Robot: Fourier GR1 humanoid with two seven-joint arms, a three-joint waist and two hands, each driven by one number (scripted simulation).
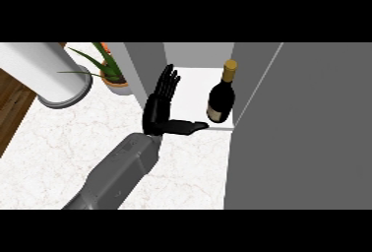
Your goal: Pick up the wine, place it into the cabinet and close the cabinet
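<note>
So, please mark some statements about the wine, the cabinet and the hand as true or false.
1. The wine bottle stands upright inside the cabinet. True.
2. The left hand is curled round the bottle. False: its fingers are straight, and the hand is to the left of the bottle, not round it.
3. The cabinet is closed. False: it is open, and its white inside shows.
4. A potted plant stands on the counter, left of the cabinet. True.
5. Both hands show in the view. False: only the left hand shows.
</note>
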